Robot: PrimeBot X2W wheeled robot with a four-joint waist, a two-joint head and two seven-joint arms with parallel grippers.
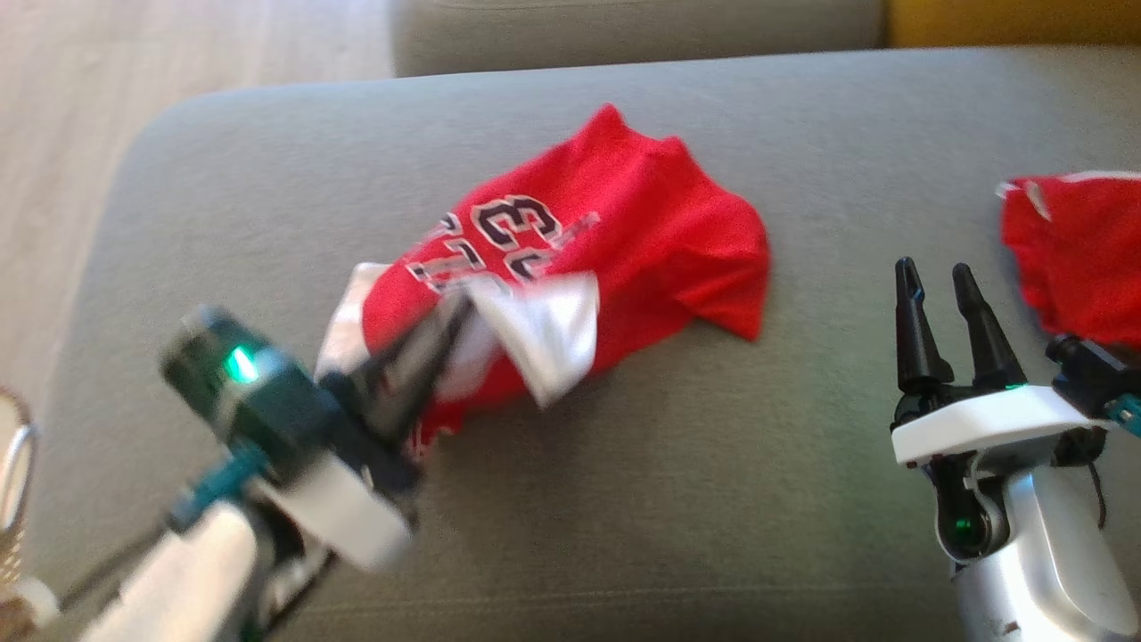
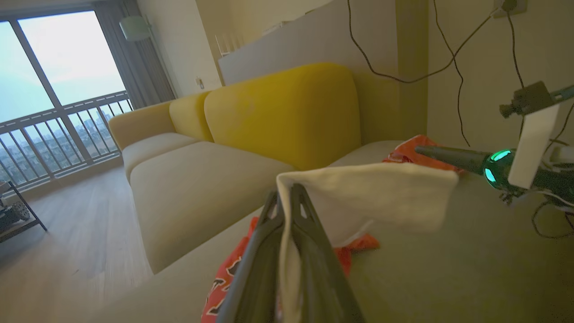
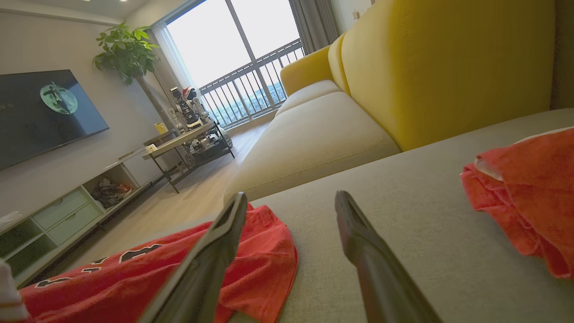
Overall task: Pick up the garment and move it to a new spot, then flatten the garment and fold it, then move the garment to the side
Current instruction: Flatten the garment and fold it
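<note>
Garment (image 1: 660, 223) white edge pinched in left gripper (image 1: 462, 303); right gripper (image 1: 934, 269) spread, empty

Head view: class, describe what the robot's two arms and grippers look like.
Right gripper: two long, tapered black jaws, a white plate beneath, a green light on the silvery forearm, a thin black cable. Left gripper, blurred: similar dark jaws, a dark rounded module with a green light, a teal fitting, a white forearm.
</note>
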